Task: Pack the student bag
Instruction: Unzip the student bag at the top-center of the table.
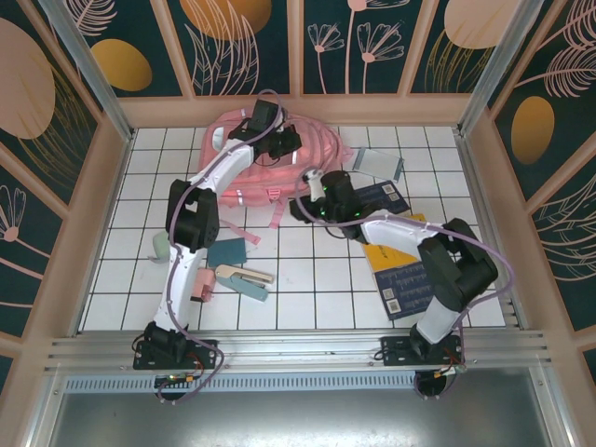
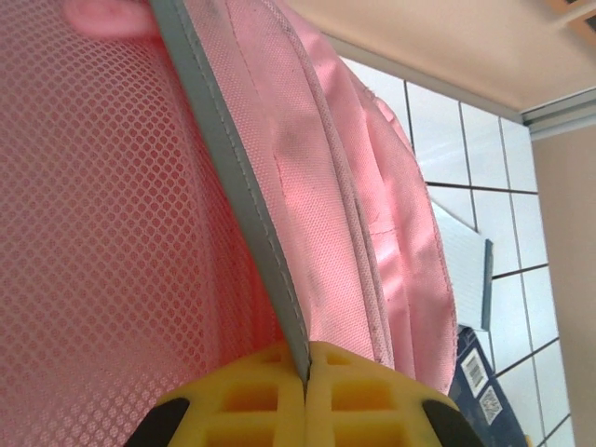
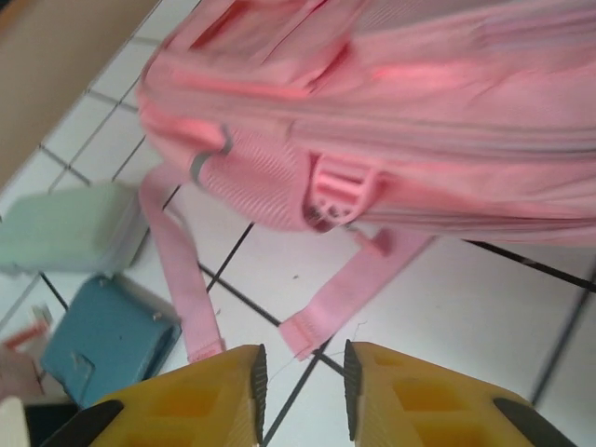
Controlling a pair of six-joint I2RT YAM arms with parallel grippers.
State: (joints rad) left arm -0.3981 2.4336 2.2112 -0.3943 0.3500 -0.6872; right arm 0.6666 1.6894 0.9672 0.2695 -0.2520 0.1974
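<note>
Attention is given first to the top view. The large soft pink fabric student bag [image 1: 270, 163] is seen lying at the far middle of the white tiled counter [image 1: 307, 279], close to the back wall. The left pincer [image 1: 282, 142] is set on the bag's upper side. The right pincer [image 1: 310, 189] is held just beside the bag's near right edge. Dark blue books [image 1: 386, 200] and a yellow book [image 1: 402, 250] are spread on the tiles to the right of the bag.

In the left wrist view, the left pincer [image 2: 305, 372] is closed tight, with its yellow fingers pressed together on the grey-trimmed edge [image 2: 233, 196] of a pink mesh panel of the bag [image 2: 372, 214].

In the right wrist view, the right pincer [image 3: 300, 382] is parted by a modest gap and nothing is held in it. The bag [image 3: 419, 84] is seen above it, and a flat pink strap [image 3: 182, 279] is trailed across the tiles. A mint-green case [image 3: 65, 228] and a blue case [image 3: 107, 335] are seen to the left.

The step in hand is judged to be opening the bag's mouth. A firm pinch on the trim is called for, since thin fabric is easily lost. The edge is best lifted gently up and away so that a wide opening is made before anything is fetched. The loose strap is best avoided by the free pincer.
</note>
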